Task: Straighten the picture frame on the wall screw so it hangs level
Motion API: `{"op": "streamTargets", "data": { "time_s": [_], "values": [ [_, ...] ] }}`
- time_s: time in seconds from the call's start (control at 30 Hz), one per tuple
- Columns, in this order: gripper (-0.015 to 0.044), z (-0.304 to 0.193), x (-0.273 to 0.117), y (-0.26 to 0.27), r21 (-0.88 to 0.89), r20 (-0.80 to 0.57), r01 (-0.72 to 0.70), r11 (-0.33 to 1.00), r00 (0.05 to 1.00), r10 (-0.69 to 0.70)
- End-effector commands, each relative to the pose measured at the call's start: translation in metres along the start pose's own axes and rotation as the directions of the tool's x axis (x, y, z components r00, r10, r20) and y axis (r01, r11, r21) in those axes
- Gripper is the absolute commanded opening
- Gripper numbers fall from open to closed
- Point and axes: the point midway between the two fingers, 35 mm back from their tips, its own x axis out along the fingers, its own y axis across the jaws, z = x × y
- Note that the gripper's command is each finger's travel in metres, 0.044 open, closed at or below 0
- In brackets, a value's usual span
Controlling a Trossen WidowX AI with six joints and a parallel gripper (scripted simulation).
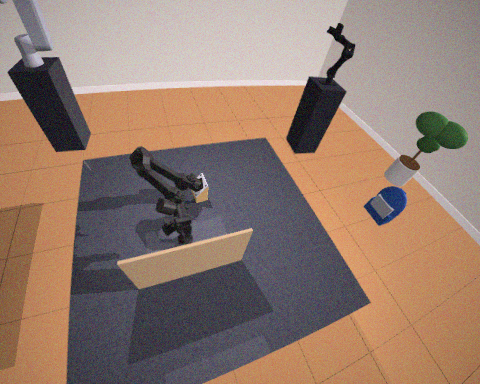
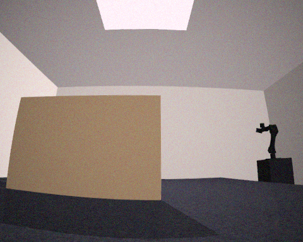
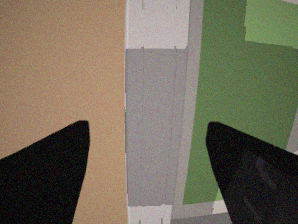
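Claw (image 3: 149, 131) wide, gripping nothing | picture frame's (image 3: 156, 125) pale side bar between fingers, running twelve to six o'clock, nearer the three-o'clock finger

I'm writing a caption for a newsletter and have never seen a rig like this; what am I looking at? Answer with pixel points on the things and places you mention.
One black jointed arm (image 1: 154, 172) works behind an upright tan panel (image 1: 194, 257) (image 2: 88, 146) on a dark mat (image 1: 304, 250) (image 2: 230, 208).

The top picture looks down from above. The exterior one sees the panel from its far side, which hides the arm. The wrist one looks out past the fingers: the gripper (image 3: 149, 131) is open around the picture frame's pale edge (image 3: 156, 125), touching neither side, so nothing is held. Beyond that edge is a green picture (image 3: 225, 90).
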Motion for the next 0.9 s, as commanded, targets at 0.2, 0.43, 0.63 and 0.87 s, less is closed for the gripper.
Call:
{"op": "streamTargets", "data": {
  "time_s": [0.2,0.43,0.63,0.87],
  "values": [
    [0.0260,0.006,-0.067,0.002,0.095,0.001,-0.005,0.995,1.000,0.005],
    [0.0260,-0.001,-0.096,-0.005,0.142,0.000,-0.005,0.990,1.000,0.005],
    [0.0260,0.007,-0.096,0.030,0.135,0.002,-0.006,0.991,1.000,0.006],
    [0.0260,0.015,-0.115,0.056,0.144,-0.002,-0.002,0.990,1.000,0.002]
  ]
}}
